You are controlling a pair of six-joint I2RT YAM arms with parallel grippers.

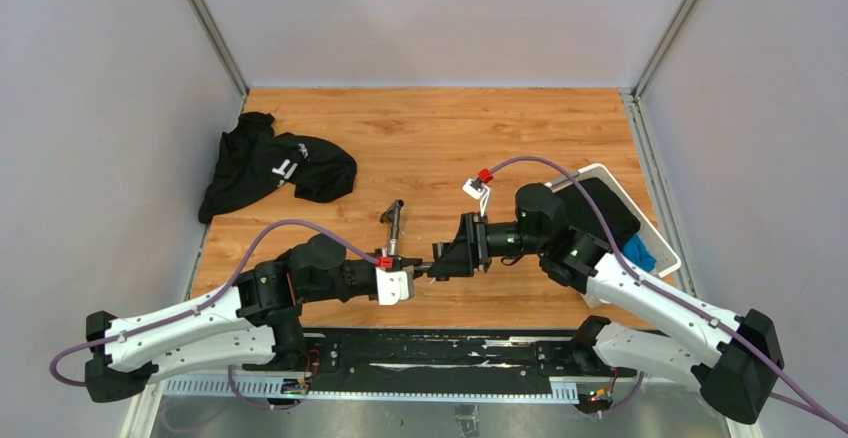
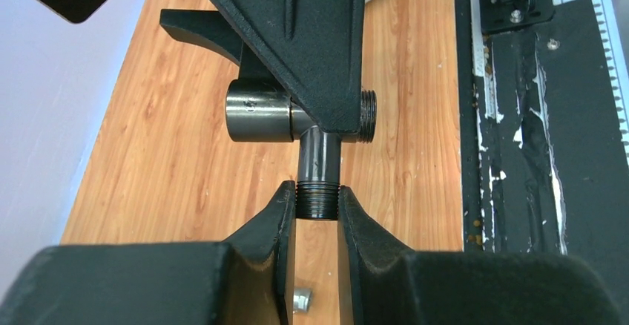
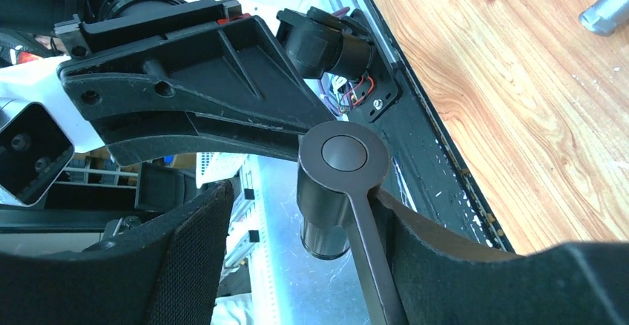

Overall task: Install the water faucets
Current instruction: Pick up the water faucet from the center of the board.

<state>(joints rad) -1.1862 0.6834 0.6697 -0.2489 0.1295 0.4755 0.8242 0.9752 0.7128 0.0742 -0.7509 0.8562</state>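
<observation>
Obs: faucet (image 2: 256,110) over near edge of surface (image 1: 450,128). The left gripper (image 2: 317,210) has jaws clenched on its threaded stub. The right gripper (image 3: 300,199) has jaws released, straddling the valve body.

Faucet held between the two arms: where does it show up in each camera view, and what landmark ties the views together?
Top external: the faucet is just below the picture's centre.
Left wrist: the faucet is at centre, its threaded stub clamped in the left pincer.
Right wrist: the faucet is at centre, round cap facing the camera, lever running downward.
Shared landmark: the black base plate, scuffed white.
</observation>
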